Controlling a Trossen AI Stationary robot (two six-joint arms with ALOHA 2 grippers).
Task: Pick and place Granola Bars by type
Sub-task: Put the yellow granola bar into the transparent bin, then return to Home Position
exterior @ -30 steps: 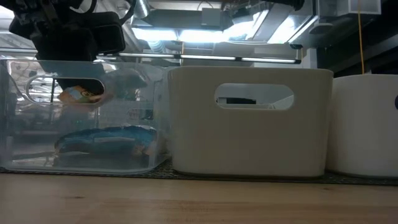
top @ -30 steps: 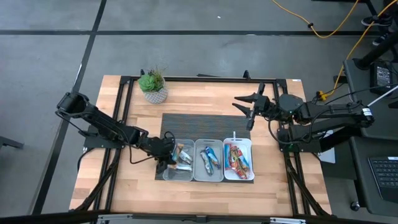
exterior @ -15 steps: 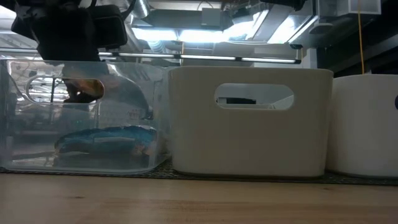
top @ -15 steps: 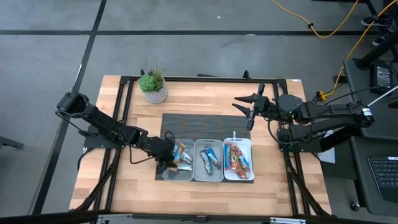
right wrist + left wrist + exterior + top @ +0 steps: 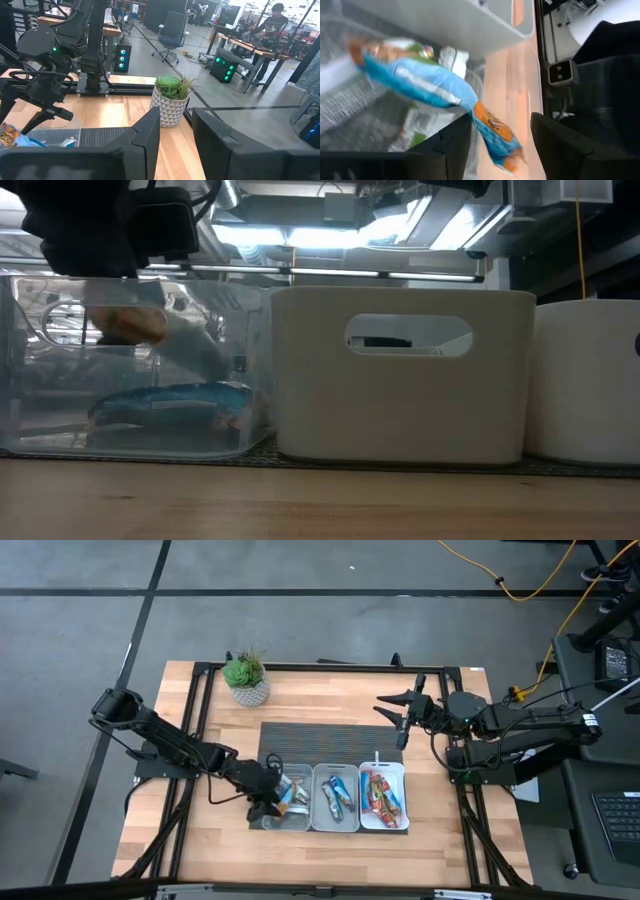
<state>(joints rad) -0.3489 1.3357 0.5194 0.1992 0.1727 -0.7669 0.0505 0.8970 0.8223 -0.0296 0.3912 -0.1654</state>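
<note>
My left gripper point(image 5: 270, 797) hangs open over the clear left tray point(image 5: 266, 822). A blue-wrapped granola bar point(image 5: 420, 82) with an orange end slants down into that tray; in the low view it is a blurred streak point(image 5: 160, 335) above another blue bar point(image 5: 170, 402) lying on the tray's floor. The middle tray point(image 5: 335, 824) holds blue bars and the right tray point(image 5: 402, 772) holds red-orange bars. My right gripper point(image 5: 396, 710) waits open, raised over the table's far right. My left gripper point(image 5: 501, 120) has the bar's orange end point(image 5: 492, 125) between its open fingers, close beside one finger point(image 5: 455, 145). I cannot tell whether that finger touches the wrapper. The rest of the bar slants away past the fingertips into the clear tray.
A potted plant point(image 5: 246, 678) stands at the far left of the table, beyond a dark mat point(image 5: 320, 740) under the trays. In the low view the white middle tray point(image 5: 400, 375) stands right beside the clear one point(image 5: 40, 430). A person point(image 5: 270, 25) works in the room behind.
My left gripper has opened over the clear tray and tipped a little. The blue bar that it held level near the tray's top has come loose and tilted downward into the tray. My right arm has kept still.
</note>
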